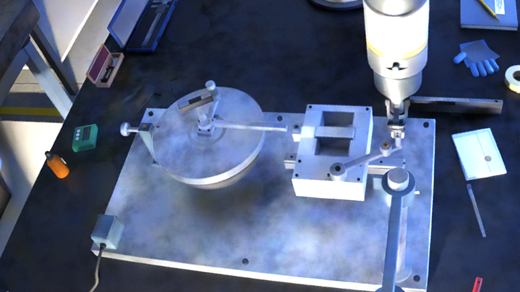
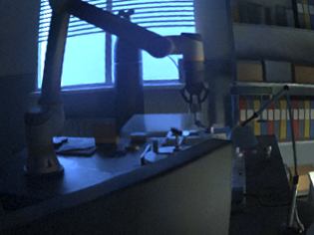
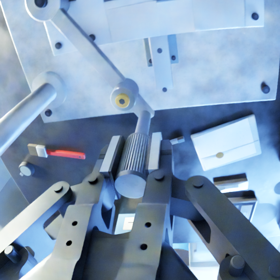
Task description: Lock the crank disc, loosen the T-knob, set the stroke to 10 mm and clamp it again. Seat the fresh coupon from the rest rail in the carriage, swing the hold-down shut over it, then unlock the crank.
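A grey coupon (image 1: 335, 132) lies across the pocket of the carriage block (image 1: 333, 151), and the hold-down arm (image 1: 363, 158) runs from its pivot on the block's near side out past the block's right edge, clear of the coupon. The arm's knurled handle (image 3: 135, 156) is gripped in my closed gripper (image 3: 134, 154) (image 1: 396, 133) at the arm's outer end. Left of the carriage sits the crank disc (image 1: 209, 136), carrying the T-knob (image 1: 202, 102) and the connecting rod. The lock pin (image 1: 132, 129) sticks out at the disc's left.
A round post with a long rail (image 1: 394, 227) stands just in front of my gripper on the base plate. Right of the plate lie a white card (image 1: 478, 153), a dark bar (image 1: 456, 104), tape roll (image 1: 519, 78) and a red-handled tool (image 3: 56, 153).
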You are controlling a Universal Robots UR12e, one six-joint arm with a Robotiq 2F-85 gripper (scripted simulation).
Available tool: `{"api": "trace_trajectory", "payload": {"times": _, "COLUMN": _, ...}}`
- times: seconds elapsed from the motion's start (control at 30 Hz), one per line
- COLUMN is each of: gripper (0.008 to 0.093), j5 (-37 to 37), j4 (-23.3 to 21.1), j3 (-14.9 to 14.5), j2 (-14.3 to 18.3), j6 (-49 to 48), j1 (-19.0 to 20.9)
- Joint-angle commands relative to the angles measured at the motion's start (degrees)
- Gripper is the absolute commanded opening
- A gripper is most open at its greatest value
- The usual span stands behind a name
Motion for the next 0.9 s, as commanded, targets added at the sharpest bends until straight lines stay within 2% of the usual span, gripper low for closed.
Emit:
{"api": "trace_trajectory", "payload": {"times": 0.0, "gripper": 0.0080, "j5": 0.0, "j4": 0.0, "j3": 0.1, "j2": -0.2, "j6": -0.1, "j1": -0.1}}
{"api": "trace_trajectory", "payload": {"times": 0.87, "gripper": 0.0080, "j5": 0.0, "j4": -0.5, "j3": 4.7, "j2": -4.3, "j6": -3.1, "j1": -3.1}}
